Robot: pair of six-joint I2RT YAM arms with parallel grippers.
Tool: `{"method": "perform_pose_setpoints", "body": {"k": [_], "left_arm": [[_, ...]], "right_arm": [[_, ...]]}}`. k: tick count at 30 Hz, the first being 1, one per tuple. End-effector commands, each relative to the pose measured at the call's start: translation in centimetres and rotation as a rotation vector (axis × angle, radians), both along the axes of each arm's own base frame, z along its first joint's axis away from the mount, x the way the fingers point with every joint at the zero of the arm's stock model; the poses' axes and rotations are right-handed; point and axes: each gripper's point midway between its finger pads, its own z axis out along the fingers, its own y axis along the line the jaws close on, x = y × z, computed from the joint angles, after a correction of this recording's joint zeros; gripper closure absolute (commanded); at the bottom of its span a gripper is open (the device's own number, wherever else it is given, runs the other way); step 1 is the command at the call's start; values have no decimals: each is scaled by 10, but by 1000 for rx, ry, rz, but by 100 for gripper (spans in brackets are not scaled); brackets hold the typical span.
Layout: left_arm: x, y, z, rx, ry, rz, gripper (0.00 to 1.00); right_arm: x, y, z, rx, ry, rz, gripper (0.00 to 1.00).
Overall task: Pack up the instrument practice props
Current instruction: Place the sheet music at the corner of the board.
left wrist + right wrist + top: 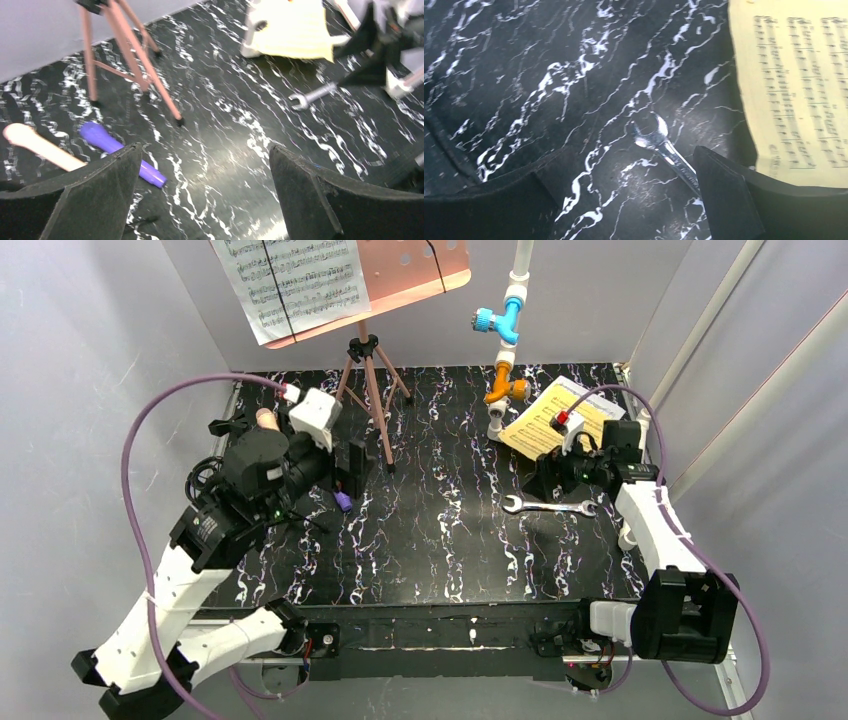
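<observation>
The salmon-pink music rest (415, 270) stands on tripod legs (370, 390) at the back, with a white music sheet (290, 285) on it. A yellow music sheet (555, 418) lies at the back right, also in the right wrist view (794, 85). On the left lie a purple microphone (117, 152) and a peach microphone (40, 145). My left gripper (205, 155) hovers open just right of the purple one, holding nothing. My right gripper (634, 165) is open and empty over the table, beside the yellow sheet's near edge.
A silver wrench (664, 150) lies flat on the black marbled table (440, 540), running under my right gripper's right finger. A white pipe with blue and orange valves (505, 340) stands at the back, left of the yellow sheet. Grey walls enclose the table.
</observation>
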Motion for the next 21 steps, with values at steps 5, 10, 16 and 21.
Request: {"method": "perform_pose_setpoints", "body": {"k": [5, 10, 16, 21], "left_arm": [[50, 29, 66, -204, -24, 95, 2], [74, 45, 99, -387, -15, 137, 2], [108, 95, 140, -717, -51, 260, 2], [119, 125, 145, -765, -94, 378, 2]], "right_arm": [[-32, 22, 26, 168, -89, 181, 2], [-39, 25, 27, 180, -101, 206, 1], [-43, 27, 30, 189, -100, 221, 2], [-44, 26, 29, 184, -98, 222, 2]]}}
